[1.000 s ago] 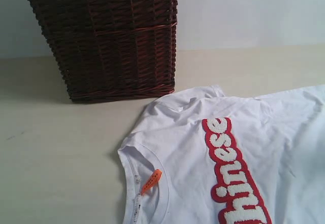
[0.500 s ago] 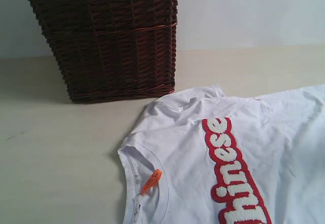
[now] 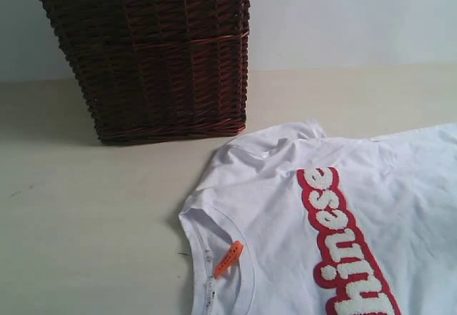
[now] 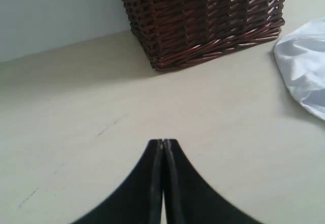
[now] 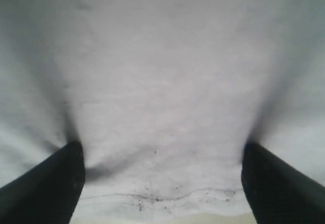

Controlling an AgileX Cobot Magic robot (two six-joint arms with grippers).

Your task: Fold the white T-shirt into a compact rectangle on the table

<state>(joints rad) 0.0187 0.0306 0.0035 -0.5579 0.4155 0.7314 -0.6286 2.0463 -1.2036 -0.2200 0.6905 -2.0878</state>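
**A:** How is the left arm placed?

**B:** The left gripper (image 4: 163,144) is held well above the bare table (image 4: 76,132). Its two fingers are pressed fully together and they hold nothing. It points toward the basket (image 4: 203,21), which stands well ahead of it.

**A:** And the right arm?

**B:** The right gripper (image 5: 161,155) looks straight down on the shirt (image 5: 162,82). Its jaws stand wide apart. Both fingers (image 5: 61,178) seem to press on the white cloth, because the cloth dents a little and a shadow gathers at each tip. Between the tips the cloth lies smooth and is not pinched. A hem with small dark specks runs close to the tips, and past the hem shows a thin strip of table.

**A:** Where is the shirt?

**B:** It lies spread on the table, in the lower right of the exterior view, and it runs out of the picture at the right and at the bottom. The collar faces the left side, with an orange tag (image 3: 228,258) inside it. A red band (image 3: 343,236) with fuzzy white letters crosses the chest.

**A:** What stands around it?

**B:** The dark wicker basket stands upright on the table behind the shirt. One sleeve reaches near its lower corner, but they are apart. In the left wrist view a rumpled edge of the shirt lies beside the basket, with bare table between it and the closed fingers.
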